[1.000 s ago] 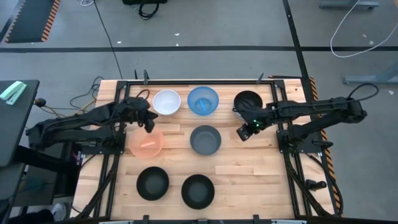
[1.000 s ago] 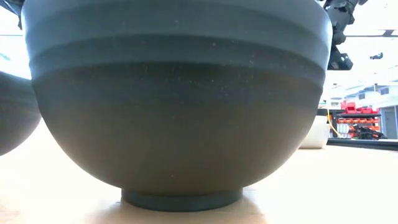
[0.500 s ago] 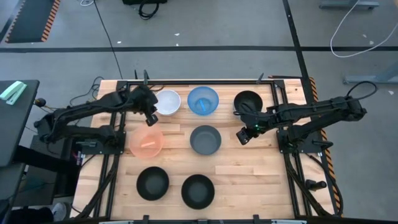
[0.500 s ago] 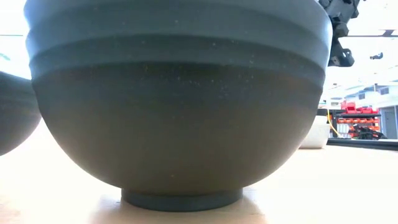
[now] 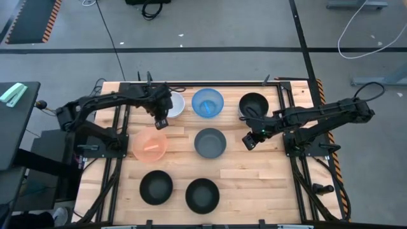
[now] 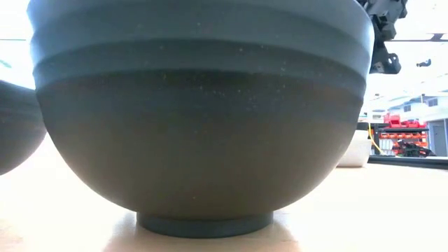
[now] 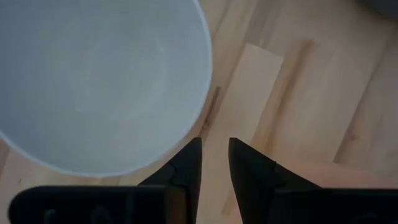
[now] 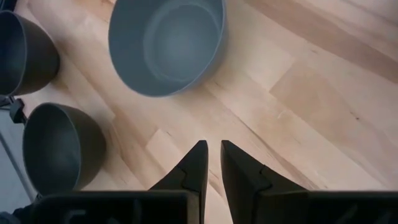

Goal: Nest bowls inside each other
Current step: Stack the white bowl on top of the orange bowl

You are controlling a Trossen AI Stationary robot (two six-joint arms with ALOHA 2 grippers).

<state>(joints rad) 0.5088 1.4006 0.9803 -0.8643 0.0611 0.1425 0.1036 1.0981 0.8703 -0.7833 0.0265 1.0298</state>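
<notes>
left gripper (image 5: pixel 161 121) hovers at the white bowl's (image 5: pixel 173 105) rim, jaws nearly closed, empty. right gripper (image 5: pixel 249 139), jaws likewise, waits beside the dark grey bowl (image 5: pixel 210 142). nothing nested yet; next, open and pinch that rim.
</notes>
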